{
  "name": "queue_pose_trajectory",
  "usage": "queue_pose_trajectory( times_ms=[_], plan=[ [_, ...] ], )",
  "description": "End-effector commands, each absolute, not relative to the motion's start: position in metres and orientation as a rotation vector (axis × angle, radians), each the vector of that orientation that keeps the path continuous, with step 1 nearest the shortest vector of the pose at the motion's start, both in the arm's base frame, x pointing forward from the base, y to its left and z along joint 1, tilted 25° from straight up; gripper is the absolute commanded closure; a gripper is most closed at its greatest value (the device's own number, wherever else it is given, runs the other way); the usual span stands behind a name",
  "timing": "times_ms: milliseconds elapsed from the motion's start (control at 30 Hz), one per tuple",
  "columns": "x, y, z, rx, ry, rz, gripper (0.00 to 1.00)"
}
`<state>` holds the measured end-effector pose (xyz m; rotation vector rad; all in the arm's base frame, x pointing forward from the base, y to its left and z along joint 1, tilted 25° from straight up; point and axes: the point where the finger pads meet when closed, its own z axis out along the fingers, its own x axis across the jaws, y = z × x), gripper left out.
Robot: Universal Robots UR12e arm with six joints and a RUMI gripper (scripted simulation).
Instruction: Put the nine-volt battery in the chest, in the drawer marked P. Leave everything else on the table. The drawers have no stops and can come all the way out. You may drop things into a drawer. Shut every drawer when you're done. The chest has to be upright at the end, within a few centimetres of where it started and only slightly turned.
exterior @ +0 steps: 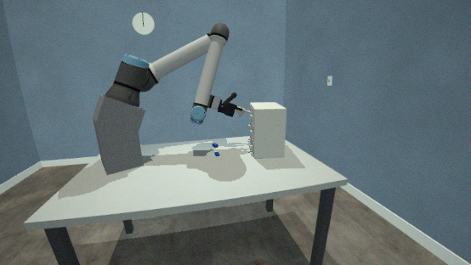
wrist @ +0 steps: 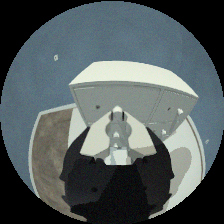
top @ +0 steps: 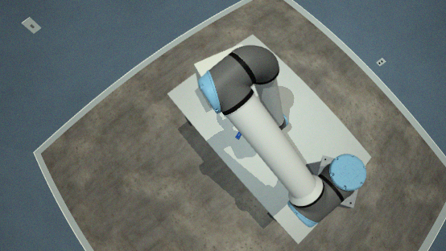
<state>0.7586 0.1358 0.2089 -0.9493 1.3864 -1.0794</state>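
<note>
The white chest [top: 211, 61] [exterior: 269, 132] [wrist: 125, 72] stands upright at the far end of the table [top: 322, 133] [exterior: 170, 191], its knobbed front toward the arm. My gripper [exterior: 249, 111] [wrist: 117, 111] is at the upper part of that front, its fingers nearly together, shut on a drawer knob; the fingers mostly hide the knob. In the wrist view the upper drawer fronts look flush. The P mark cannot be read. Two small blue things [exterior: 215, 145] [exterior: 217, 154] lie on the table before the chest; I cannot tell whether either is the nine-volt battery.
More knobs [wrist: 180, 112] [wrist: 164, 132] stick out at the right of the chest front in the wrist view. A low grey shape [exterior: 203, 152] lies beside the blue things; it is unclear what it is. The arm [top: 270, 149] hides much of the table from above.
</note>
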Motion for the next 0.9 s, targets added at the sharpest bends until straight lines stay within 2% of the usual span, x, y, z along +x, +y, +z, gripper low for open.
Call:
queue_pose_trajectory(
  times_ms=[0,867],
  plan=[
    [0.7584,0.1358,0.2093,-0.949,1.386,-1.08,0.93],
    [0.7542,0.1366,0.2079,-0.949,1.386,-1.08,0.93]
  ],
)
